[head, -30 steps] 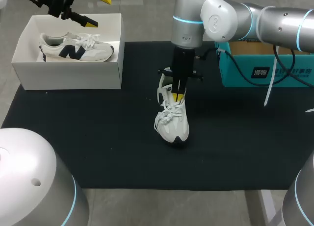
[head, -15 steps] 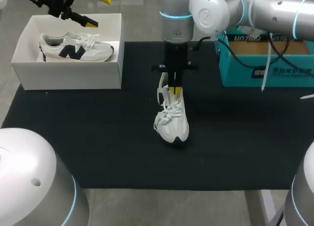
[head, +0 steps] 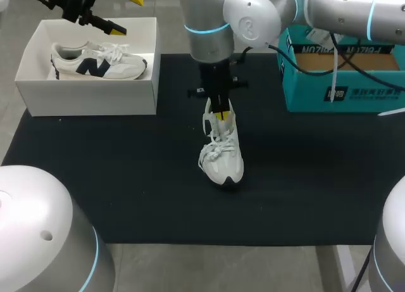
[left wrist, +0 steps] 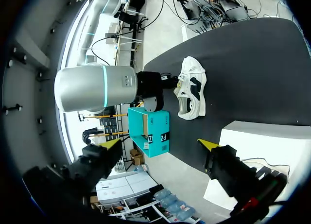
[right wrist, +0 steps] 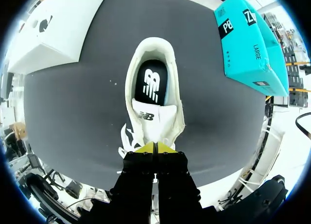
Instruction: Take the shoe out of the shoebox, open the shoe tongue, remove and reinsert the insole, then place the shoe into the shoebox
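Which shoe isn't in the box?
The white shoe on the black mat, below the right gripper. The navy-marked shoe lies inside the white shoebox.

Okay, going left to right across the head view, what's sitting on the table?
the white shoebox → the loose white shoe → the teal box

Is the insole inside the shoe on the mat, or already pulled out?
Inside. The right wrist view shows the dark insole lying in the heel opening of the shoe, just beyond the tongue.
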Controlling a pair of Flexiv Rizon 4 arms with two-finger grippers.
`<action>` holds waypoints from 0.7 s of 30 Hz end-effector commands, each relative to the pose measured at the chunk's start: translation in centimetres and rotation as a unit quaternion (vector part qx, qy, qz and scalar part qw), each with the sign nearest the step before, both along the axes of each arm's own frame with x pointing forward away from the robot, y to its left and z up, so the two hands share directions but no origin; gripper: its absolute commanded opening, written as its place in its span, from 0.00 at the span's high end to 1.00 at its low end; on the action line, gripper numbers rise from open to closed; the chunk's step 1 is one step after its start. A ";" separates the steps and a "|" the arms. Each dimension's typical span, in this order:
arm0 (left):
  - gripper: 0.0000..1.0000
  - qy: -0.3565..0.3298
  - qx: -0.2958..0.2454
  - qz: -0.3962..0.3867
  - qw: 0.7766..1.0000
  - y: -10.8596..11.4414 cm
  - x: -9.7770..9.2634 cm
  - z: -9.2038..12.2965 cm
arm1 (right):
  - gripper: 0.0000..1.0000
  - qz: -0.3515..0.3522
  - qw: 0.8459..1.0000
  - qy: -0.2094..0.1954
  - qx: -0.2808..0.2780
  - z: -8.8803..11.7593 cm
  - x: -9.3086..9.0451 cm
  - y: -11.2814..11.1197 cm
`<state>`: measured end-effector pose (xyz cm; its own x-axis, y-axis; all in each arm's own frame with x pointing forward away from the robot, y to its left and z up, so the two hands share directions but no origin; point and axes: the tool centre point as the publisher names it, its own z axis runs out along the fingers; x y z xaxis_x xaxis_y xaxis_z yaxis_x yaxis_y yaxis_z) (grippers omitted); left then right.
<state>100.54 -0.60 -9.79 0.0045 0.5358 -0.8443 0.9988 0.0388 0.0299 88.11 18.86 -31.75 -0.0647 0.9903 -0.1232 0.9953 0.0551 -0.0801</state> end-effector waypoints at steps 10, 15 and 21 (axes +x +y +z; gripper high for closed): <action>0.00 0.000 0.002 -0.001 1.000 0.0 0.1 0.0 | 1.00 0.082 0.995 -0.033 -0.042 1.1 1.8 -0.8; 0.00 0.000 0.002 -0.001 1.000 0.0 0.1 0.0 | 1.00 0.212 0.971 -0.067 -0.089 2.8 4.0 -0.7; 0.00 0.000 0.002 -0.001 1.000 0.0 0.1 0.0 | 1.00 0.346 0.930 -0.107 -0.063 3.4 5.5 0.6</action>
